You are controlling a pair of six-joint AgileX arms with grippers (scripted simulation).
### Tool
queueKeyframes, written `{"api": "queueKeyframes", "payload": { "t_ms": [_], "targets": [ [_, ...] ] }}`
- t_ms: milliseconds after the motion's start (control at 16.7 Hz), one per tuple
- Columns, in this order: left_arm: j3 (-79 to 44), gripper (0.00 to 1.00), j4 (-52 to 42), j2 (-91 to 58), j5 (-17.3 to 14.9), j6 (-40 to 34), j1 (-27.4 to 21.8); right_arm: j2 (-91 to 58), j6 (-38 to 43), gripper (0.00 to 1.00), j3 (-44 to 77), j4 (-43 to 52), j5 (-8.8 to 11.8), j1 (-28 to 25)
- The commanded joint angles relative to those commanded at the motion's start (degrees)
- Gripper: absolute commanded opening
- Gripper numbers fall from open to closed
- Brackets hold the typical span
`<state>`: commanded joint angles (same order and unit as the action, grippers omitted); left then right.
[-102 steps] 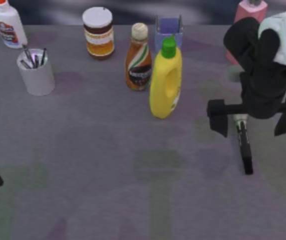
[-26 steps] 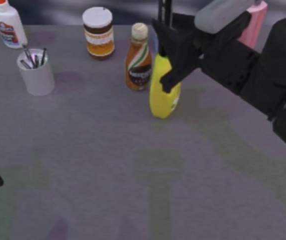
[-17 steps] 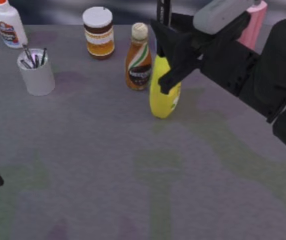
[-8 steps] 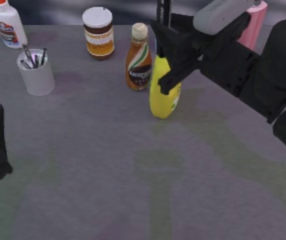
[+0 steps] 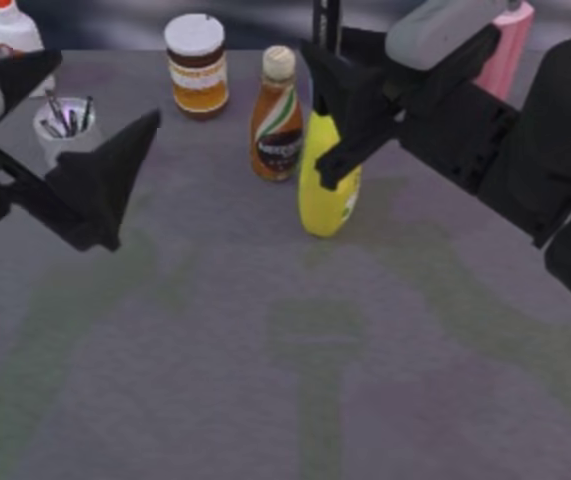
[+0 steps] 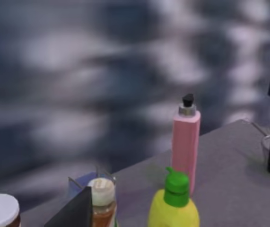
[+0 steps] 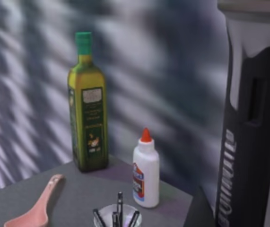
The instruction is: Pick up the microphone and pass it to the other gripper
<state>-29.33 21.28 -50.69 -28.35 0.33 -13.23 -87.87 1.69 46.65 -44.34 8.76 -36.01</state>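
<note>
our right gripper (image 5: 330, 120) is holding the microphone (image 5: 326, 22) upright above the yellow bottle (image 5: 327, 195), while our left gripper (image 5: 85, 150), fingers spread, is hanging near the pen cup (image 5: 57, 135).

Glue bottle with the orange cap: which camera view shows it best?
Right wrist view: the glue bottle stands whole, label visible. Top view shows only its cap end. Left wrist view misses it.
</note>
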Motion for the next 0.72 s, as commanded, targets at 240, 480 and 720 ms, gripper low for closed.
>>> {"api": "queueKeyframes", "payload": {
  "t_ms": [240,480,720],
  "targets": [
    [-8.4,1.00,6.2,-14.2,-8.1,0.1,-3.8,0.0,0.0,0.00,0.0,0.0,0.0,0.0],
    [-12.7,1.00,9.4,-20.1,-11.9,0.3,-5.6,0.0,0.0,0.00,0.0,0.0,0.0,0.0],
    [-12.6,1.00,9.3,-20.0,-11.9,0.3,-5.4,0.0,0.0,0.00,0.0,0.0,0.0,0.0]
  ]
}}
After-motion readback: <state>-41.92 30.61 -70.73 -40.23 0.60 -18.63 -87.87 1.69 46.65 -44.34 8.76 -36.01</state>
